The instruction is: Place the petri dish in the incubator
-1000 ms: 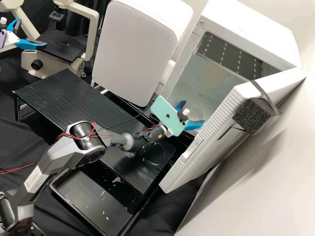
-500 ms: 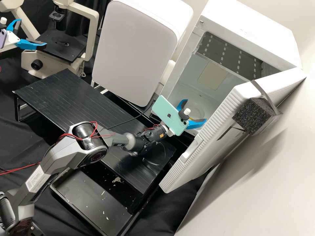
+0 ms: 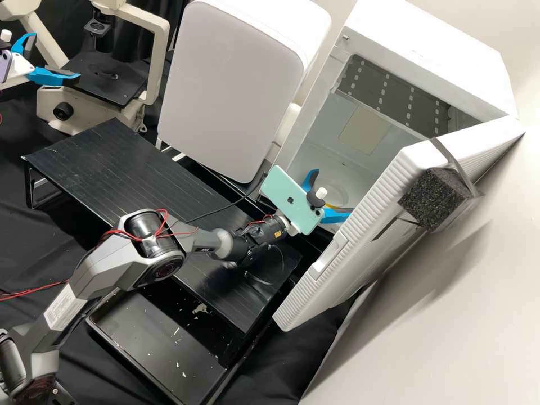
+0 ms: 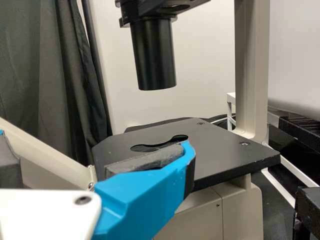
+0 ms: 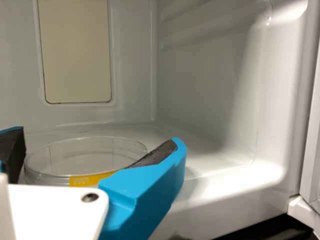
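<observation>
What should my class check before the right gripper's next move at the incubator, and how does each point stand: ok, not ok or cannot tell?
1. Incubator door open: ok, leaving the way in and out uncovered.
2. Petri dish inside the incubator: ok.
3. Dish lying flat on the incubator floor: ok, it looks level.
4. Right gripper open: ok, its fingers stand apart, one toward each side of the dish.
5. Both fingers free of the dish's rim: cannot tell.
6. Left gripper out of the way: ok, it is over by the microscope.
</observation>
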You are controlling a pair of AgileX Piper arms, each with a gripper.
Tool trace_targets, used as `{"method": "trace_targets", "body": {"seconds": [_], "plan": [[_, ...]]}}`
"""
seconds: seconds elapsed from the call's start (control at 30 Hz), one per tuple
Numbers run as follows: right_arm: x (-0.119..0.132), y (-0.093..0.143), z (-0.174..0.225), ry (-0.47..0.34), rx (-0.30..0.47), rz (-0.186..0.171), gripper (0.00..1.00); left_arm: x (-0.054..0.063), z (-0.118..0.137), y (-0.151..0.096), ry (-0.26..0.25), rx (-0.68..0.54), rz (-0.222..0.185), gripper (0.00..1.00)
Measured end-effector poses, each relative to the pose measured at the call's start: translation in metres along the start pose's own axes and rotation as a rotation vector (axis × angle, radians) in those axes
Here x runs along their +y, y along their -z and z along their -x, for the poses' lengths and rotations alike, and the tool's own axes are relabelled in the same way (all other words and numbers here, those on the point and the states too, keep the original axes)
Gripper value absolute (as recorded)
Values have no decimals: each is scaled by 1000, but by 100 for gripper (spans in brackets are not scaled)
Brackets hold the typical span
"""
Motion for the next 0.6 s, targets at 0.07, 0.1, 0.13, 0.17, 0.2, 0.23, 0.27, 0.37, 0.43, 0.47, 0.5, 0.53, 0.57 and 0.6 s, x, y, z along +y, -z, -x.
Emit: {"method": "trace_targets", "body": {"seconds": [0.07, 0.1, 0.13, 0.17, 0.2, 0.23, 0.27, 0.37, 0.43, 0.47, 0.5, 0.53, 0.57, 0.6], "plan": [[0, 0, 0, 0, 0, 0, 100, 0, 0, 0, 0, 0, 0, 100], [1, -1, 0, 1, 0, 4, 100, 0, 0, 0, 0, 0, 0, 100], [1, -2, 0, 6, 1, 11, 100, 0, 0, 0, 0, 0, 0, 100], [0, -2, 1, 14, 4, 18, 100, 0, 0, 0, 0, 0, 0, 100], [0, -3, 3, 21, 6, 22, 100, 0, 0, 0, 0, 0, 0, 100], [1, -4, 6, 26, 6, 24, 100, 0, 0, 0, 0, 0, 0, 100], [3, -5, 8, 27, 6, 24, 100, 0, 0, 0, 0, 0, 0, 100], [8, -5, 21, 26, 25, 14, 100, 0, 0, 0, 0, 0, 0, 100], [11, -3, 31, 32, 37, 16, 100, 0, 0, 0, 0, 0, 0, 100], [12, -3, 35, 33, 46, 20, 100, 0, 0, 0, 0, 0, 0, 100], [15, -1, 41, 30, 65, 27, 100, 0, 0, 0, 0, 0, 0, 100], [17, 0, 46, 28, 76, 31, 100, 0, 0, 0, 0, 0, 0, 100], [19, 1, 51, 28, 85, 29, 100, 0, 0, 0, 0, 0, 0, 100], [20, 3, 56, 25, 104, 22, 100, 0, 0, 0, 0, 0, 0, 100]]}}
